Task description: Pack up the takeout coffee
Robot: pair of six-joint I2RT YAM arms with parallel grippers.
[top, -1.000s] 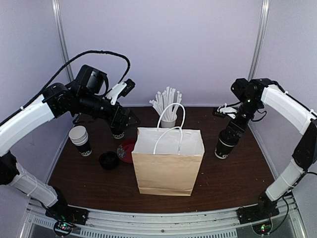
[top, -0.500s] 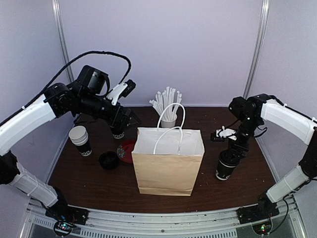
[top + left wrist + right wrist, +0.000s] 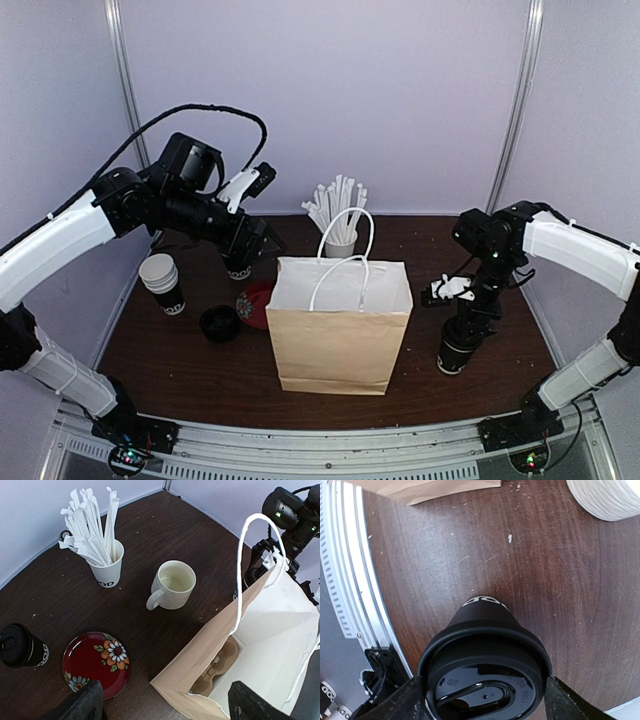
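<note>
One takeout coffee (image 3: 457,352) stands on the table right of the paper bag (image 3: 335,340). My right gripper (image 3: 463,330) comes down on it from above. In the right wrist view its black lid (image 3: 485,680) fills the gap, and my right gripper (image 3: 485,702) is opening around it. A second lidded takeout coffee (image 3: 20,647) stands at the back left, below my left arm. My left gripper (image 3: 167,707) hangs open over the bag's left corner, holding nothing. A brown cup carrier (image 3: 217,667) lies inside the bag.
An unlidded paper cup (image 3: 163,285) and a loose black lid (image 3: 219,322) sit at the left. A red flowered plate (image 3: 95,662), a cream mug (image 3: 172,585) and a cup of straws (image 3: 97,545) stand behind the bag. The bag's handles (image 3: 345,250) stick up.
My right arm has carried the takeout coffee from the back right down and nearer, beside the bag's right side. The left arm has barely moved.
</note>
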